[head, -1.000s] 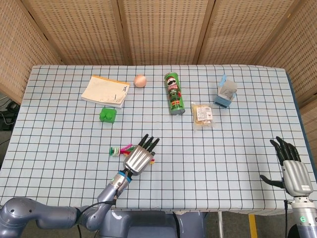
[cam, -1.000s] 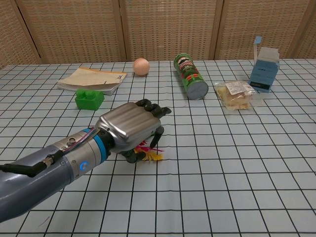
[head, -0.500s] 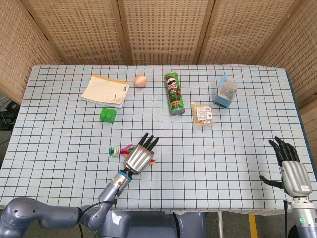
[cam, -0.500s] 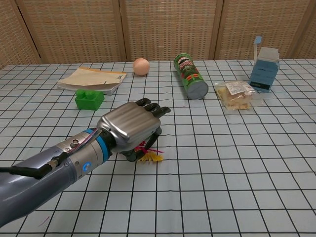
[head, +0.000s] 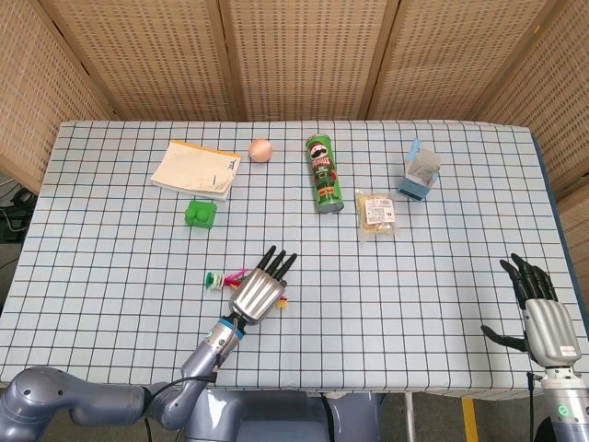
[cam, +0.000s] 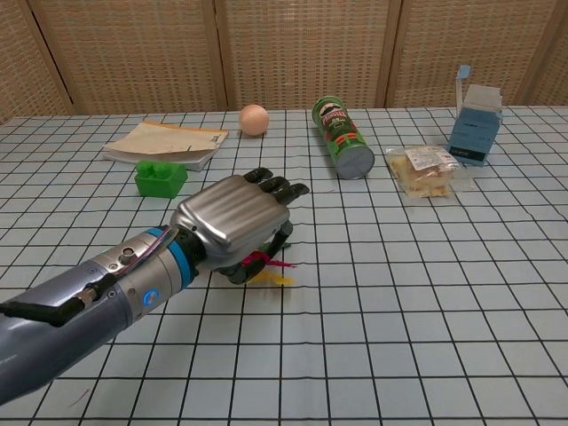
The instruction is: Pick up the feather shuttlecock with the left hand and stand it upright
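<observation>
Glossy ridged metal left hand (cam: 232,220)

Even, bright, diffuse indoor light in both views; source not visible. Shadows soft and short: faint patch under left hand (cam: 232,229), thin dark rim beside can (cam: 343,137) and carton (cam: 475,114). Mild sheen on hand's metal back, no harsh glare on tablecloth (head: 442,276). Focus sharp throughout. Chest view foreground forearm looms large from closeness.

Head view looks steeply down over the whole table (head: 110,276) — chest view low, close, sharing its middle.
</observation>
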You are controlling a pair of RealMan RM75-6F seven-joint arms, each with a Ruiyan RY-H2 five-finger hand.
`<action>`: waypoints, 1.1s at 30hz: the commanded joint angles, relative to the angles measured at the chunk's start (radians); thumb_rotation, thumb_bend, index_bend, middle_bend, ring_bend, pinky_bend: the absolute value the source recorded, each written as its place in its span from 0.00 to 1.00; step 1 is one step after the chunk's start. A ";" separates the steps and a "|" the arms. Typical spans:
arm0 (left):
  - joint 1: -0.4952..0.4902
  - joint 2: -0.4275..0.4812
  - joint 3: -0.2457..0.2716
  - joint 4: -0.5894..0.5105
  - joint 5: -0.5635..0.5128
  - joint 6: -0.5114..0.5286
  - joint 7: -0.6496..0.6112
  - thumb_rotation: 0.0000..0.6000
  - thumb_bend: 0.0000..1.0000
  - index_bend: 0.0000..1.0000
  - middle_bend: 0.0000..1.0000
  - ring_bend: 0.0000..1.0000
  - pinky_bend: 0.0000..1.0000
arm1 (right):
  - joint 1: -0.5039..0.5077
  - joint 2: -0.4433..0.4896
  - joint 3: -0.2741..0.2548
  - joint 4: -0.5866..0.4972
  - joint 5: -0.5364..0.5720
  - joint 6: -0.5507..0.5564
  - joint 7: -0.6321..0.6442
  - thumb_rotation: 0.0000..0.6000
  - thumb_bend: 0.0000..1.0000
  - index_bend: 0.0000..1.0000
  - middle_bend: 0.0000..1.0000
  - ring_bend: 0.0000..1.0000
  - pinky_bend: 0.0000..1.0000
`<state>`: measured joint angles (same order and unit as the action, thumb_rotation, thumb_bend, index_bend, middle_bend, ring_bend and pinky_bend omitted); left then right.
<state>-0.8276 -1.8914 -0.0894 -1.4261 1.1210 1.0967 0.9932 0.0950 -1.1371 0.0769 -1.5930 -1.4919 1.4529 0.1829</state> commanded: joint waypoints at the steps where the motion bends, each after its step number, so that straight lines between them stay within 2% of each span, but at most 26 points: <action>1: 0.004 0.018 0.000 -0.022 0.015 0.014 0.000 1.00 0.63 0.63 0.00 0.00 0.02 | 0.000 0.000 0.000 0.000 -0.001 0.001 0.001 1.00 0.02 0.00 0.00 0.00 0.00; 6: 0.015 0.065 -0.007 -0.086 0.040 0.046 -0.008 1.00 0.64 0.64 0.00 0.00 0.02 | -0.002 0.002 0.000 -0.002 -0.001 0.003 0.002 1.00 0.02 0.00 0.00 0.00 0.00; 13: 0.051 0.206 -0.027 -0.244 0.089 0.125 -0.018 1.00 0.64 0.72 0.00 0.00 0.01 | -0.003 0.008 0.000 -0.010 -0.001 0.005 0.000 1.00 0.02 0.00 0.00 0.00 0.00; 20: 0.094 0.321 -0.019 -0.339 0.134 0.176 -0.058 1.00 0.65 0.73 0.00 0.00 0.01 | -0.008 0.011 -0.001 -0.017 -0.009 0.019 -0.006 1.00 0.02 0.00 0.00 0.00 0.00; 28: 0.152 0.433 -0.007 -0.393 0.197 0.235 -0.136 1.00 0.65 0.73 0.00 0.00 0.01 | -0.010 0.012 -0.004 -0.028 -0.019 0.028 -0.020 1.00 0.02 0.00 0.00 0.00 0.00; 33: 0.180 0.469 0.007 -0.396 0.226 0.247 -0.179 1.00 0.65 0.73 0.00 0.00 0.01 | -0.014 0.013 -0.008 -0.035 -0.030 0.038 -0.029 1.00 0.02 0.00 0.00 0.00 0.00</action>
<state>-0.6554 -1.4297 -0.0880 -1.8203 1.3391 1.3387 0.8237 0.0819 -1.1240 0.0695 -1.6272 -1.5212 1.4893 0.1551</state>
